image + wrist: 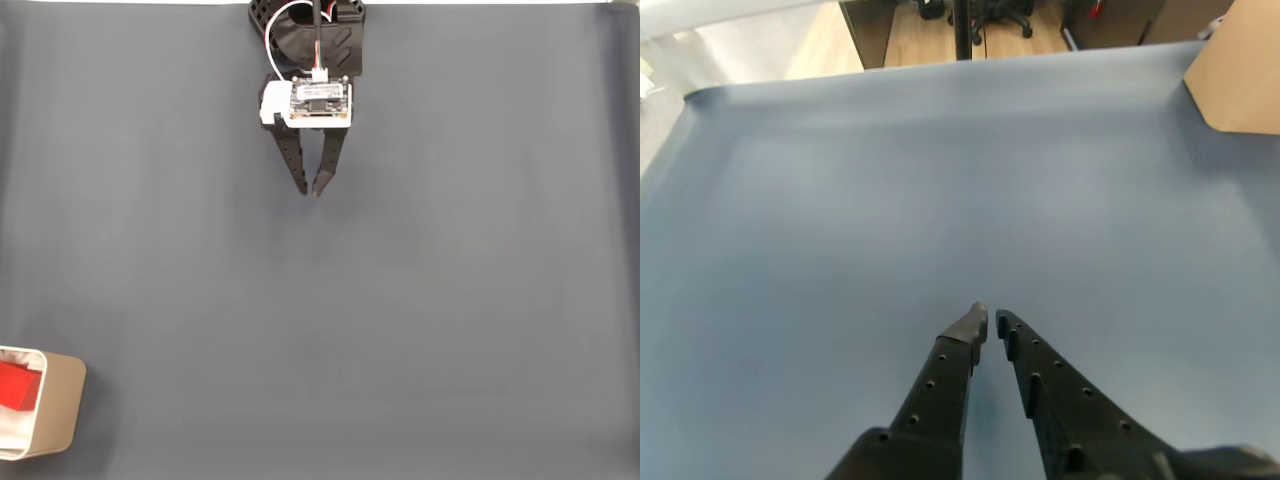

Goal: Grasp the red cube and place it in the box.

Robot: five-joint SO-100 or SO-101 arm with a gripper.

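Black two-finger gripper (312, 190) hangs near the grey mat's (420, 300) far edge, fingers nearly together and empty; small red cube (18, 386) sits inside the beige rounded box (55, 410) at the mat's near-left corner, so the placing looks finished.

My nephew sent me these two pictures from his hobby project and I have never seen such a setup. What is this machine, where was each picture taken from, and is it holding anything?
It is a small robot arm on a table covered with a grey mat. Its grasping part, the claw, has two dark fingers.

The fixed view looks straight down from above: the arm enters from the top edge, its claw pointing down the picture. At the bottom left corner stands a beige box, and a red cube already lies inside it.

The wrist view comes from a camera riding on the arm itself, looking forward along the two fingers over the mat.

The fingertips are nearly together with nothing between them, so the claw holds nothing.
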